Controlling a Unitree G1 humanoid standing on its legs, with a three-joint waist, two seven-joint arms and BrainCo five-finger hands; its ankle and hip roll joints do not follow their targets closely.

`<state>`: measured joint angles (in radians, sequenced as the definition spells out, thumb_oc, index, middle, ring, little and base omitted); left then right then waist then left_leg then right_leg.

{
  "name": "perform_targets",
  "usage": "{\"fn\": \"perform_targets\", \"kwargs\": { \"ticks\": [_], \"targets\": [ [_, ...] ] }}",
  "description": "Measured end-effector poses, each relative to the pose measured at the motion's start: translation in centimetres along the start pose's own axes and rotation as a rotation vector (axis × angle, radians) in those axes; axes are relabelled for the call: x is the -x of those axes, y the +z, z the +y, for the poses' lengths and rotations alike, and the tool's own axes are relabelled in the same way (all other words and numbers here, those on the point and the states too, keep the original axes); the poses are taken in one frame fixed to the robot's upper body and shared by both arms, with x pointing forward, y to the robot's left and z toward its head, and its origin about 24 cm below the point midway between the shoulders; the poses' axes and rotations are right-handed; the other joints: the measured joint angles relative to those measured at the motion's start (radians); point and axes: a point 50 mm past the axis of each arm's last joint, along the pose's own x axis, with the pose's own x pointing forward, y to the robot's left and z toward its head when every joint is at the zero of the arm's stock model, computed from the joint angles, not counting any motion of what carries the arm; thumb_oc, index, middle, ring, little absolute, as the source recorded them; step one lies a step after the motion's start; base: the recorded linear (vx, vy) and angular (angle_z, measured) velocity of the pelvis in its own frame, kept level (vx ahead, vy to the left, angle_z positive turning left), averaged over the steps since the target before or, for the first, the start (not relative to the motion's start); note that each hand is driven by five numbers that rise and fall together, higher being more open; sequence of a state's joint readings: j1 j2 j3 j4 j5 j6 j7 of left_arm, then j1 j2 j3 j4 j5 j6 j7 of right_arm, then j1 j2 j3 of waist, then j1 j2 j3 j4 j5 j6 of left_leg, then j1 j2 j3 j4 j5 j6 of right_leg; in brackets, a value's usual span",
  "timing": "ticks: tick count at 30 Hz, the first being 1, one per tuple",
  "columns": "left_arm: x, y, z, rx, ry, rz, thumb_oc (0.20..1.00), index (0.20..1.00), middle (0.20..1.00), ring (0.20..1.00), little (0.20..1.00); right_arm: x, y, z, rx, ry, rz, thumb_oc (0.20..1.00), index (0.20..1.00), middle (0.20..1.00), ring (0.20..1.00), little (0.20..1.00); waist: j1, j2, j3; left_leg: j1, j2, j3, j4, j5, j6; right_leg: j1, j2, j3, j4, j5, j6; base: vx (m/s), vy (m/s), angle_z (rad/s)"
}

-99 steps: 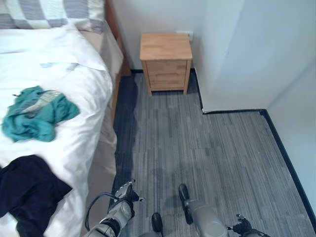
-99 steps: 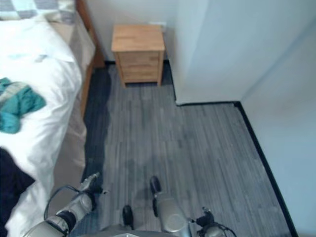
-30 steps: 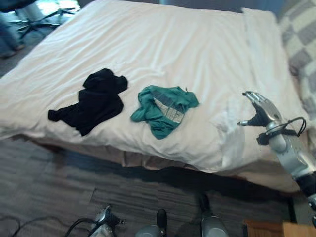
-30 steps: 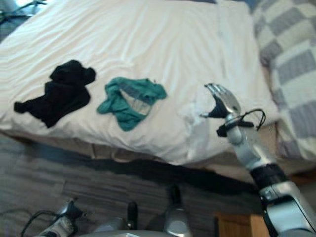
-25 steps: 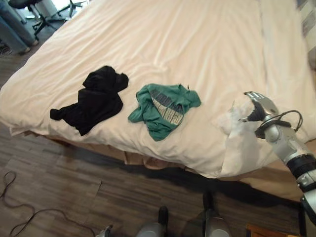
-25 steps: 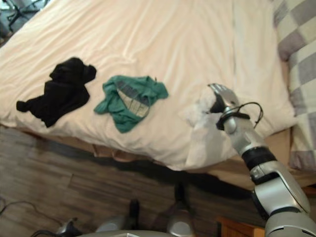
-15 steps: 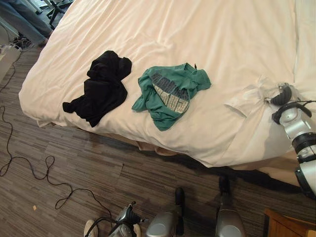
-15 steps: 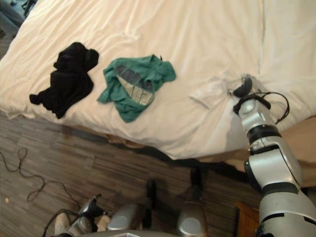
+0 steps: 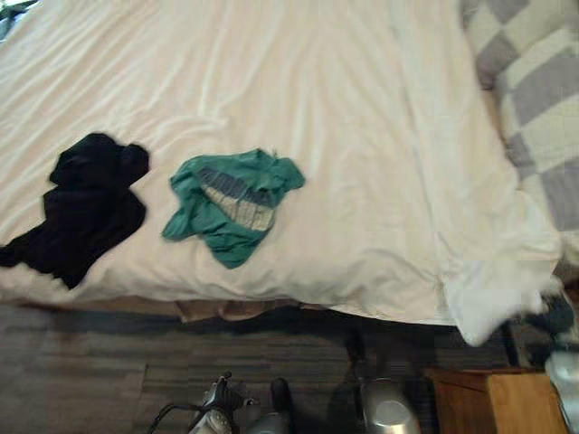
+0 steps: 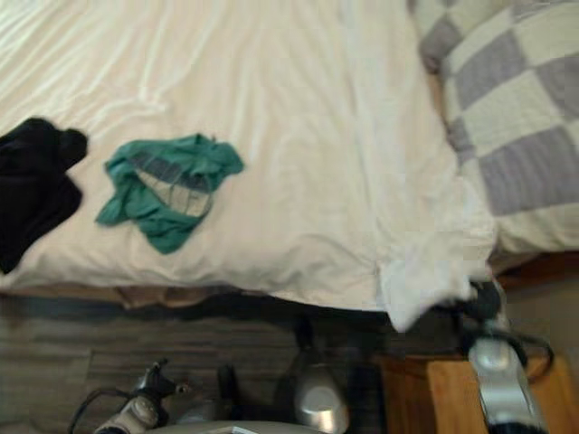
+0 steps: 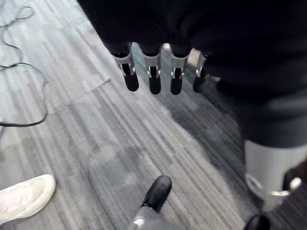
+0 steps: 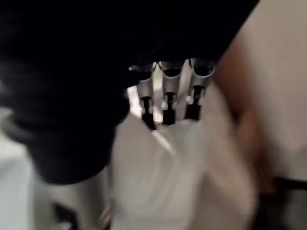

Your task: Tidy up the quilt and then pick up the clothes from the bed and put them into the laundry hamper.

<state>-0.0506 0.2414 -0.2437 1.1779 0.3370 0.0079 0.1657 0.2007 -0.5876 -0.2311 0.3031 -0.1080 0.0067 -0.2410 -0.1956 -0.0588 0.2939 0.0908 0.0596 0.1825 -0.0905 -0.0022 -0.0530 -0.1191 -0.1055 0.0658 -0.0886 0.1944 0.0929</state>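
Note:
The white quilt [image 9: 344, 136] lies spread over the bed. On it, near the front edge, lie a black garment [image 9: 77, 208] and, to its right, a teal garment [image 9: 231, 203]. The quilt's corner [image 10: 425, 285] hangs over the bed's edge at the lower right. My right hand [image 10: 484, 303] is at that corner; in the right wrist view its fingers [image 12: 165, 96] dig into bunched white cloth. My left hand [image 10: 145, 407] hangs low over the floor, and its fingers [image 11: 151, 76] are straight and hold nothing.
A grey-and-cream checked pillow [image 9: 534, 99] lies at the bed's right end. A wooden nightstand [image 9: 493, 402] stands just below the hanging corner, by my right arm. Grey striped flooring [image 11: 96, 139] runs along the bed. A white shoe [image 11: 24, 196] rests on the floor.
The camera has swung right. My right hand has lifted the quilt corner at the bed's edge near the pillow. Both garments lie where they were.

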Motion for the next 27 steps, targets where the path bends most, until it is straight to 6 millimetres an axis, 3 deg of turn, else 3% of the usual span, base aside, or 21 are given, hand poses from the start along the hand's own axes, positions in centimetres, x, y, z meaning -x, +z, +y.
{"fn": "perform_targets", "kwargs": {
  "ticks": [2, 4, 6, 7, 10, 12, 14, 15, 17, 18, 20, 21, 24, 26, 27],
  "targets": [
    [0.0, 0.1, 0.0, 0.003, -0.004, 0.0, 1.0, 1.0, 1.0, 1.0, 1.0, 0.2, -0.6, -1.1, 0.006, -0.043, 0.018, 1.0, 1.0, 1.0, 1.0, 1.0, -0.045, -0.001, -0.002, 0.005, 0.0, 0.012, 0.0, -0.004, 0.0, -0.001, -0.002, -0.001, 0.0, 0.006, 0.008, -0.01, 0.02, -0.26],
    [0.0, 0.1, 0.0, 0.006, -0.005, 0.0, 1.0, 1.0, 1.0, 1.0, 1.0, 0.0, -0.2, -1.8, 0.026, -0.066, 0.002, 1.0, 1.0, 1.0, 1.0, 1.0, -0.05, 0.002, -0.005, 0.008, 0.002, 0.021, 0.0, -0.005, -0.002, -0.004, 0.002, 0.001, 0.001, 0.005, 0.007, -0.01, 0.009, -0.13],
    [0.0, 0.2, -0.6, 0.008, -0.018, 0.0, 1.0, 1.0, 1.0, 1.0, 1.0, -0.6, 2.8, -4.0, 0.047, -0.156, -0.121, 1.0, 1.0, 1.0, 1.0, 1.0, -0.047, 0.024, -0.021, 0.005, 0.005, 0.025, 0.0, -0.005, -0.003, -0.011, 0.005, 0.001, 0.005, 0.006, 0.007, -0.03, -0.015, -0.08],
    [0.1, 0.2, -1.0, 0.002, -0.031, 0.004, 1.0, 1.0, 1.0, 1.0, 1.0, -1.1, 5.0, -5.0, 0.054, -0.224, -0.213, 0.2, 0.2, 0.2, 0.2, 0.2, -0.042, 0.034, -0.035, 0.0, 0.007, 0.024, 0.0, -0.004, -0.004, -0.014, 0.005, 0.0, 0.005, 0.012, 0.011, -0.03, -0.028, 0.04],
    [0.3, 0.5, -1.8, -0.025, -0.054, -0.011, 1.0, 1.0, 1.0, 1.0, 1.0, -2.2, 10.5, -6.5, -0.018, -0.349, -0.407, 0.2, 0.2, 0.2, 0.2, 0.2, -0.001, 0.054, -0.051, -0.005, 0.013, 0.02, 0.0, 0.002, -0.009, -0.016, 0.01, -0.005, 0.005, 0.015, 0.012, -0.07, -0.059, 0.08],
    [0.4, 0.1, -2.2, -0.038, -0.061, -0.004, 1.0, 1.0, 1.0, 1.0, 1.0, -3.2, 13.6, -6.1, -0.077, -0.376, -0.472, 0.2, 0.2, 0.2, 0.2, 0.2, 0.031, 0.065, -0.053, -0.018, 0.014, 0.008, 0.001, 0.011, -0.014, -0.024, 0.01, -0.015, 0.005, 0.016, 0.013, -0.08, -0.065, 0.05],
    [0.4, 0.4, -2.3, -0.091, -0.071, -0.019, 1.0, 1.0, 1.0, 1.0, 1.0, -5.2, 18.0, -5.2, -0.064, -0.372, -0.552, 0.2, 0.2, 0.2, 0.2, 0.2, 0.042, 0.077, -0.05, -0.047, 0.012, -0.011, 0.001, 0.02, -0.008, -0.038, 0.003, -0.026, 0.005, 0.018, 0.015, -0.05, -0.025, 0.4],
    [0.2, 1.5, -2.2, -0.114, -0.066, -0.059, 1.0, 1.0, 1.0, 1.0, 1.0, -7.4, 18.9, -5.2, 0.021, -0.362, -0.509, 0.2, 0.2, 0.2, 0.2, 0.2, 0.084, 0.093, -0.046, -0.069, 0.011, -0.033, 0.001, 0.033, -0.008, -0.049, 0.001, -0.042, 0.005, 0.017, 0.014, -0.04, -0.003, 0.62],
    [0.1, 2.3, -1.9, -0.118, -0.055, -0.085, 1.0, 1.0, 1.0, 1.0, 1.0, -9.3, 18.6, -5.3, 0.054, -0.369, -0.405, 0.2, 0.2, 0.2, 0.2, 0.2, 0.129, 0.112, -0.041, -0.082, 0.012, -0.039, 0.004, 0.044, -0.011, -0.06, 0.001, -0.043, 0.005, 0.017, 0.013, -0.02, 0.005, 0.42],
    [0.2, 2.3, -2.0, -0.124, -0.048, -0.088, 1.0, 1.0, 1.0, 1.0, 1.0, -10.5, 17.3, -5.3, 0.064, -0.371, -0.295, 0.2, 0.2, 0.2, 0.2, 0.2, 0.157, 0.134, -0.037, -0.107, 0.015, -0.036, 0.005, 0.053, -0.011, -0.075, -0.002, -0.054, 0.004, 0.017, 0.013, 0.0, 0.007, 0.35],
    [0.2, 2.4, -2.0, -0.124, -0.036, -0.09, 1.0, 1.0, 1.0, 1.0, 1.0, -11.2, 15.4, -4.1, 0.032, -0.332, -0.171, 0.2, 0.2, 0.2, 0.2, 0.2, 0.175, 0.147, -0.029, -0.113, 0.015, -0.036, 0.007, 0.059, -0.018, -0.078, -0.004, -0.058, 0.002, 0.019, 0.014, 0.01, 0.016, 0.19],
    [0.3, 1.6, -2.3, -0.124, -0.044, -0.071, 1.0, 1.0, 1.0, 1.0, 1.0, -10.8, 12.4, -1.9, 0.017, -0.263, -0.072, 0.2, 0.2, 0.2, 0.2, 0.2, 0.173, 0.155, -0.025, -0.114, 0.014, -0.036, 0.007, 0.059, -0.018, -0.079, -0.005, -0.059, 0.004, 0.018, 0.012, 0.0, 0.0, 0.0],
    [0.2, 1.7, -1.7, -0.103, -0.028, -0.068, 1.0, 1.0, 1.0, 1.0, 1.0, -9.1, 8.4, 1.1, -0.054, -0.185, 0.003, 0.2, 0.2, 0.2, 0.2, 0.2, 0.149, 0.155, 0.012, -0.109, 0.011, -0.032, 0.006, 0.056, -0.018, -0.072, -0.005, -0.06, 0.005, 0.019, 0.008, 0.01, 0.016, 0.01],
    [0.1, 1.5, -1.6, -0.098, -0.027, -0.057, 1.0, 1.0, 1.0, 1.0, 1.0, -7.9, 7.9, 2.2, -0.121, -0.173, -0.035, 0.2, 0.2, 0.2, 0.2, 0.2, 0.126, 0.142, 0.023, -0.101, 0.012, -0.029, 0.007, 0.052, -0.019, -0.066, -0.004, -0.061, 0.005, 0.021, 0.005, 0.04, 0.079, 0.0],
    [0.1, 1.4, -1.4, -0.095, -0.02, -0.045, 1.0, 1.0, 1.0, 1.0, 1.0, -6.7, 6.1, 3.4, -0.163, -0.148, -0.001, 0.2, 0.2, 0.2, 0.2, 0.2, 0.113, 0.125, 0.027, -0.086, 0.016, -0.028, 0.006, 0.045, -0.02, -0.051, 0.0, -0.061, 0.005, 0.02, 0.003, 0.04, 0.073, -0.05]
  ]
}}
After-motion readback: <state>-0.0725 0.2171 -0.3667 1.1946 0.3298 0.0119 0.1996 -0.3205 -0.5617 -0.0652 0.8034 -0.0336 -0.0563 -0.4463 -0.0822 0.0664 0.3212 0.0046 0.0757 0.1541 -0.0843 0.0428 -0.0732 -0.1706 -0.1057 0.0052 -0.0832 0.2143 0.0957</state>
